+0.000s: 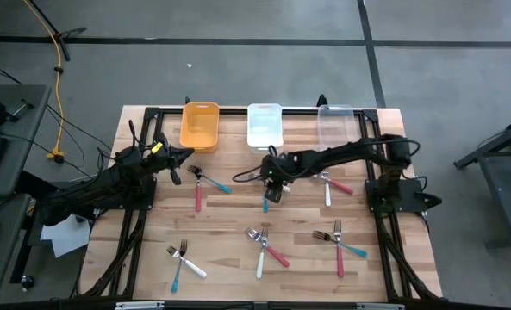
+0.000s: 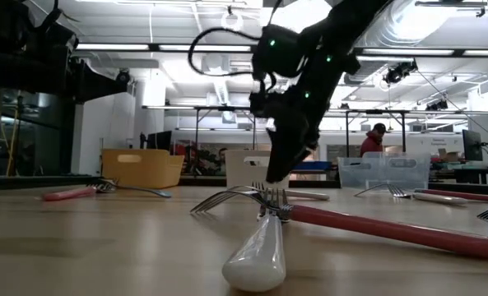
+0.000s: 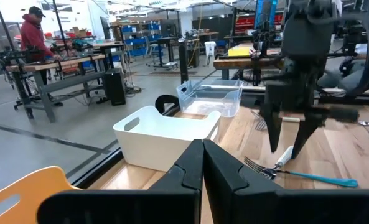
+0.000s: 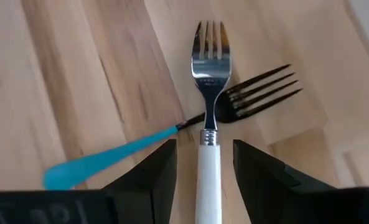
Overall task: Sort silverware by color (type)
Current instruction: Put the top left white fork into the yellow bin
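My right gripper (image 4: 204,149) hangs over the middle of the table (image 1: 272,191), pointing down and open. Its fingers stand on either side of a white-handled fork (image 4: 208,168) without touching it. That fork lies on the wood, its neck crossing the neck of a teal-handled fork (image 4: 109,160). The left wrist view shows the same open fingers (image 3: 272,127) above the white handle (image 3: 284,155). My left gripper (image 3: 203,155) is shut and waits near the table's left side (image 1: 179,156), close to the orange bin.
An orange bin (image 1: 200,126), a white bin (image 1: 264,126) and a clear bin (image 1: 335,127) stand along the far edge. Other forks lie in crossed pairs: red and teal (image 1: 205,182), white and red (image 1: 328,186), (image 1: 264,246) white and red, red and teal (image 1: 341,242), teal and white (image 1: 183,260).
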Action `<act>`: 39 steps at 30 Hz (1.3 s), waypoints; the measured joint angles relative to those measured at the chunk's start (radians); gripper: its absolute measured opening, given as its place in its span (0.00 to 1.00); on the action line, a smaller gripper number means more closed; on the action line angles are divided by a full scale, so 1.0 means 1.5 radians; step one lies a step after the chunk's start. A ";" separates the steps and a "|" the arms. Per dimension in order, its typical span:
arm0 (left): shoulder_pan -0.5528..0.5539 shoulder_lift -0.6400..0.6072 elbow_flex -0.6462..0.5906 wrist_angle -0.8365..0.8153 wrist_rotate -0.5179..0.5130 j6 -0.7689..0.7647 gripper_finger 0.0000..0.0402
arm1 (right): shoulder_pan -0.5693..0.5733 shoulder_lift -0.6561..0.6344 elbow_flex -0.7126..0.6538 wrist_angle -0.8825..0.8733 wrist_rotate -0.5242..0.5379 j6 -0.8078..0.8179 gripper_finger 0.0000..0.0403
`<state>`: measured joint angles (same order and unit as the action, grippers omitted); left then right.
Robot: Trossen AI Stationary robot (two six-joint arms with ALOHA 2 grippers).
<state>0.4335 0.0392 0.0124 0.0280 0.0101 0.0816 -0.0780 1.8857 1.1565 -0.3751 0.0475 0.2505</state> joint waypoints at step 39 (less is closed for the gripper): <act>-0.005 0.000 0.000 0.046 0.015 -0.086 0.00 | 0.002 -0.081 -0.005 0.065 0.036 -0.120 0.11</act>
<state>0.4256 0.0393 0.0126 0.0964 0.0328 -0.0473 -0.0756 1.7639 1.1490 -0.2782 0.1009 0.0705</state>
